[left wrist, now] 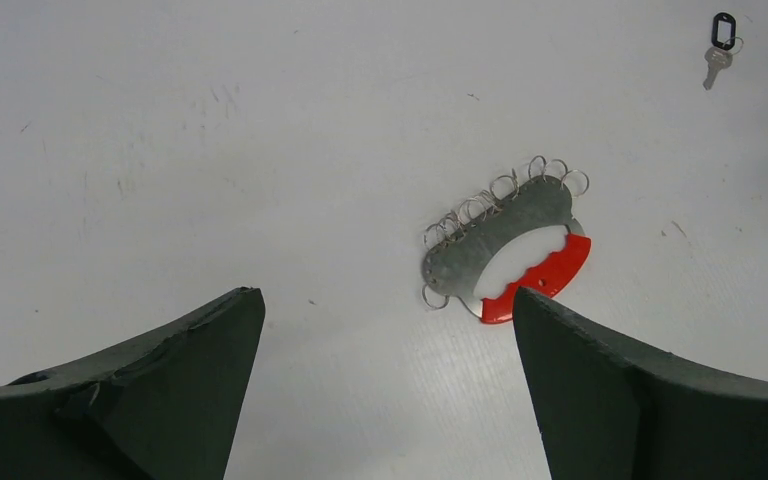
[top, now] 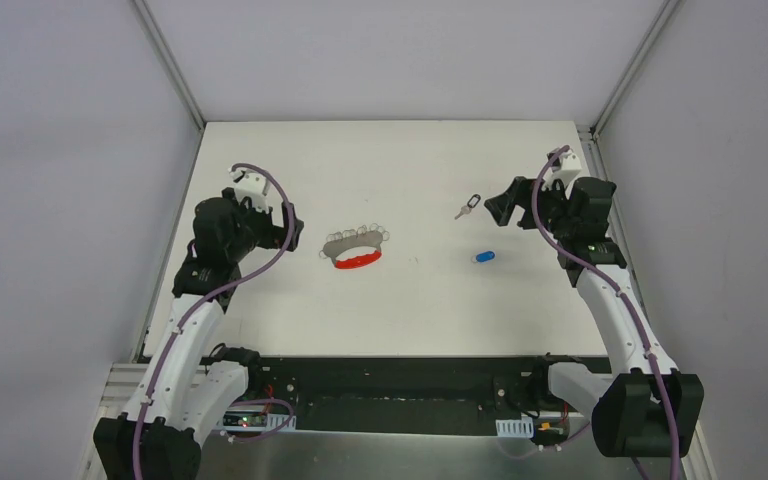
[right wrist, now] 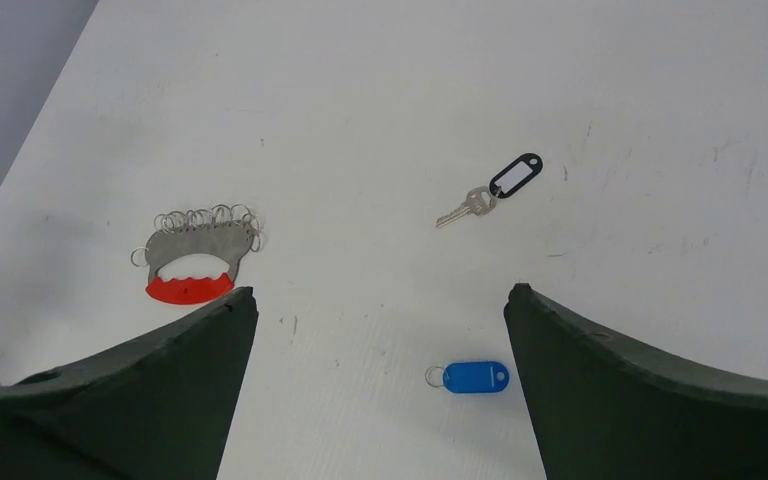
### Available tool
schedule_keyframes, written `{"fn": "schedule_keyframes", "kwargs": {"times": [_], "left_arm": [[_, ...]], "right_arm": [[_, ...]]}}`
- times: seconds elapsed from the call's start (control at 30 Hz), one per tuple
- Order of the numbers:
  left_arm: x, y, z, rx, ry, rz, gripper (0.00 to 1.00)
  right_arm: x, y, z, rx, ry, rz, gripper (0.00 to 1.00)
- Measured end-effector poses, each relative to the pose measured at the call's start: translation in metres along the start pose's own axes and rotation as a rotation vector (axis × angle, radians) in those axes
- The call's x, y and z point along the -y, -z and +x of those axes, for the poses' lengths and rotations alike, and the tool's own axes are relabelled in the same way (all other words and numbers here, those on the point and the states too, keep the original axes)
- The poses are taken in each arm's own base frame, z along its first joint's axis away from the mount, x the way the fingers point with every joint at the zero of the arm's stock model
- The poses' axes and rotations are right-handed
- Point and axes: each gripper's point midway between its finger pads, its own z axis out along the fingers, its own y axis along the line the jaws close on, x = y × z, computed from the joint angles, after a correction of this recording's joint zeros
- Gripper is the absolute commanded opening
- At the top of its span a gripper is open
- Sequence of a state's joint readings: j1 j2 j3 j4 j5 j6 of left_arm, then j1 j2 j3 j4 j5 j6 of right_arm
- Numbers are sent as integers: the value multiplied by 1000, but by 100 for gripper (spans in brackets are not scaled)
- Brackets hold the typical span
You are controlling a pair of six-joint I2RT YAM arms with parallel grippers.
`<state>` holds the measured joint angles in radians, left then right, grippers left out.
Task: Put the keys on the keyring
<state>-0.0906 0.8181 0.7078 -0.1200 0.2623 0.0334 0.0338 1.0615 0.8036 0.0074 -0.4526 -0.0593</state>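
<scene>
Two spread: left claw (left wrist: 385,300), right claw (right wrist: 380,292) | silver key (right wrist: 465,208), black tag (right wrist: 532,161), label unreadable | blue tag (right wrist: 475,377) apart

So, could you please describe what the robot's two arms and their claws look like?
Both the left arm and right arm have white lower links, black joint housings and a purple cable looped alongside. The left claw and right claw have broad, dark, wedge-shaped fingers.

keyring (top: 358,250): bare table (top: 400,320) all round | silver key (top: 467,207), blue tag (top: 484,257): well apart
</scene>
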Motion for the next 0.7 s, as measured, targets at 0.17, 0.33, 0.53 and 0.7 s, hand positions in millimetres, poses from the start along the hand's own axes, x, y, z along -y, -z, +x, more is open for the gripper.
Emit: {"fn": "schedule_keyframes", "kwargs": {"times": [0.17,0.33,0.53,0.7], "left_arm": [[1,-2,9,-37,9,9,99],[4,-3,23,-97,19,26,100],[12,-6,28,-148,11,68,100],[29,-27,30,-242,-43,125,99]], "right_arm": [[-1,1,4,-15,-1,-7,98],[-4,1,6,-24,7,-28,98],[-17,2,13,-55,37,-92,98],[-32,-3,27,-103,69,-137,98]]}}
